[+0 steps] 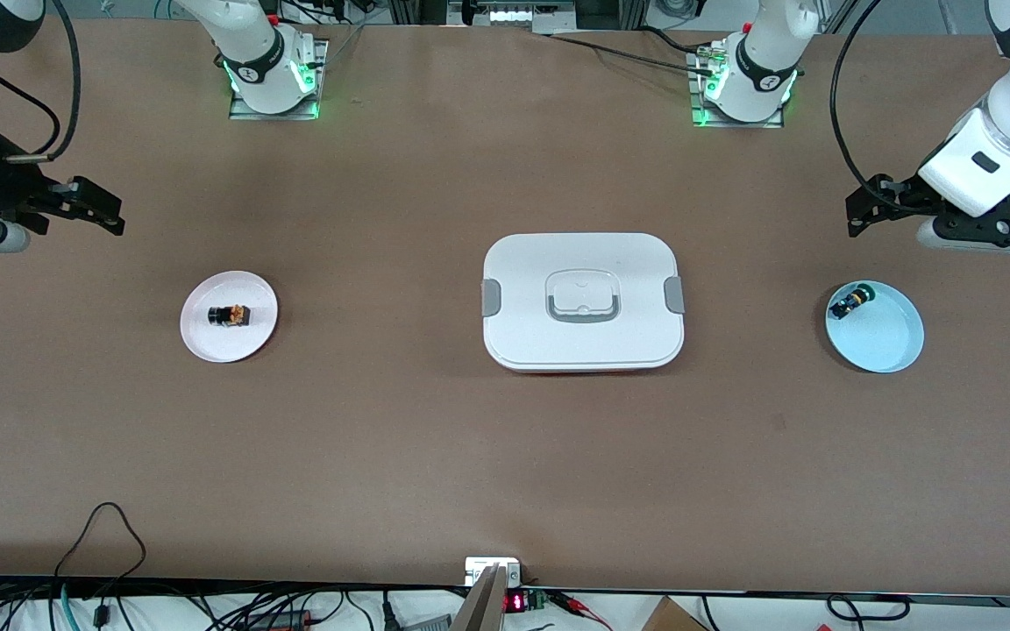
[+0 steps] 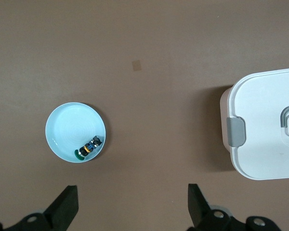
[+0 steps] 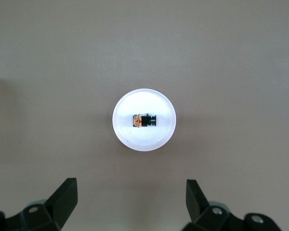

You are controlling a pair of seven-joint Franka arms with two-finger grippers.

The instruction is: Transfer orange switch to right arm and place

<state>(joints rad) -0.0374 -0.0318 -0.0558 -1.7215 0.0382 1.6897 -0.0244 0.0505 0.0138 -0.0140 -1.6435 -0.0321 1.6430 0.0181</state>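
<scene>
The orange switch (image 1: pixel 230 315) lies on its side on a small white plate (image 1: pixel 207 342) toward the right arm's end of the table. It also shows in the right wrist view (image 3: pixel 143 120) on that plate (image 3: pixel 156 137). My right gripper (image 1: pixel 109 215) is open and empty, up in the air over bare table beside the plate; it also shows in the right wrist view (image 3: pixel 131 188). My left gripper (image 1: pixel 861 215) is open and empty over bare table beside a light blue plate (image 1: pixel 886 342); it also shows in the left wrist view (image 2: pixel 132 193).
A green-capped black switch (image 1: pixel 849 302) lies in the light blue plate, and both show in the left wrist view (image 2: pixel 89 147) (image 2: pixel 67 130). A white lidded container (image 1: pixel 582 254) with a grey handle sits mid-table and shows in the left wrist view (image 2: pixel 265 110). Cables lie along the front edge.
</scene>
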